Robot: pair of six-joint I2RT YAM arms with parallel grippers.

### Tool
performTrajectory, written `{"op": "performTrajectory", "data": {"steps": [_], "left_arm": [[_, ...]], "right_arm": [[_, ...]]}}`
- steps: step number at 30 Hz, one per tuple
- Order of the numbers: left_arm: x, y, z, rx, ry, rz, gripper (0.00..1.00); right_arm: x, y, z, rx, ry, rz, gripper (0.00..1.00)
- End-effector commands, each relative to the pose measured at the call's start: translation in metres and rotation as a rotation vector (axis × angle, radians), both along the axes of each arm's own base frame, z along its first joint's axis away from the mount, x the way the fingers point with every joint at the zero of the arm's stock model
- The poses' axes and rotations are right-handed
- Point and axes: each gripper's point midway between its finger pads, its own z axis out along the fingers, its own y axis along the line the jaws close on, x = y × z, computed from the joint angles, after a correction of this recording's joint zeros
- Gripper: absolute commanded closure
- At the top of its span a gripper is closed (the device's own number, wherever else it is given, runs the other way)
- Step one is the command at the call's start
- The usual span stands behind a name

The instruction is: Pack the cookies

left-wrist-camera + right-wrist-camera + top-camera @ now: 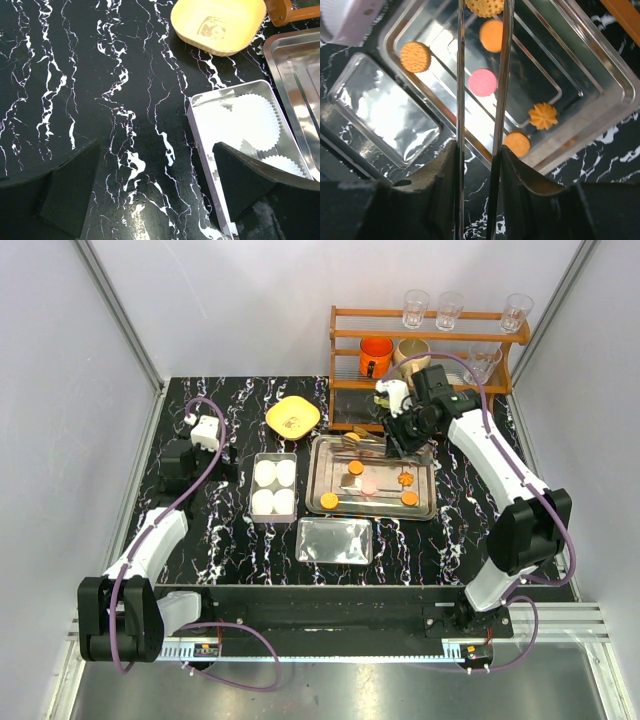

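Several cookies lie in the steel tray (425,512): orange discs (328,500) (409,498) (355,467), a flower-edged one (405,478) and a pink one (368,485). In the right wrist view I see the pink cookie (483,82), round orange ones (415,56) (516,143) and the flower one (543,116). My right gripper (400,435) (479,150) is shut on metal tongs (460,75) over the tray. A scalloped orange cookie (485,6) sits between the tong tips at the frame's top edge. My left gripper (212,465) (155,165) is open and empty above the table.
A white box (274,487) (200,107) with several white paper cups (250,120) stands left of the tray. A clear plastic lid (334,541) (385,112) lies in front. A yellow bowl (292,416) (218,22) and a wooden rack (430,340) with glasses and mugs stand behind.
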Motion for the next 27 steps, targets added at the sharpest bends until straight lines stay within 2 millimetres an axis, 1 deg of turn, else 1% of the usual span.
{"op": "performTrajectory", "data": {"steps": [1,2,3,6,7,9,10,12,14,18,20,21,23,24,27], "left_arm": [[0.02,0.01,0.048,-0.017,-0.147,0.065,0.01],[0.021,0.012,0.048,-0.015,-0.147,0.08,0.01],[0.021,0.013,0.048,-0.016,-0.145,0.087,0.01],[0.024,0.019,0.049,-0.012,-0.144,0.12,0.01],[0.025,0.02,0.05,-0.013,-0.145,0.13,0.01],[0.026,0.024,0.049,-0.011,-0.144,0.151,0.01],[0.027,0.025,0.049,-0.014,-0.143,0.161,0.01],[0.028,0.028,0.047,-0.013,-0.132,0.182,0.01],[0.03,0.03,0.046,-0.02,-0.12,0.197,0.01],[0.031,0.033,0.044,-0.02,-0.104,0.22,0.01],[0.032,0.034,0.043,-0.015,-0.105,0.227,0.01],[0.032,0.035,0.044,-0.016,-0.109,0.229,0.01],[0.032,0.035,0.043,-0.015,-0.108,0.232,0.01],[0.032,0.035,0.043,-0.014,-0.108,0.231,0.01],[0.032,0.035,0.043,-0.014,-0.107,0.231,0.01]], "right_arm": [[-0.009,0.045,0.045,0.067,-0.097,0.121,0.85],[-0.011,0.051,0.047,0.065,-0.102,0.137,0.85],[-0.015,0.063,0.05,0.063,-0.113,0.175,0.85],[-0.022,0.082,0.051,0.058,-0.12,0.238,0.85],[-0.027,0.092,0.056,0.063,-0.128,0.27,0.85],[-0.031,0.104,0.053,0.065,-0.12,0.309,0.85],[-0.036,0.114,0.056,0.071,-0.125,0.34,0.85],[-0.039,0.125,0.051,0.063,-0.116,0.374,0.85],[-0.044,0.138,0.051,0.065,-0.118,0.409,0.85],[-0.051,0.158,0.045,0.079,-0.108,0.467,0.85],[-0.052,0.166,0.045,0.089,-0.113,0.483,0.85],[-0.056,0.173,0.042,0.096,-0.102,0.502,0.85],[-0.059,0.179,0.041,0.104,-0.1,0.515,0.85],[-0.063,0.186,0.039,0.107,-0.095,0.533,0.85],[-0.068,0.194,0.033,0.102,-0.085,0.558,0.85]]}}
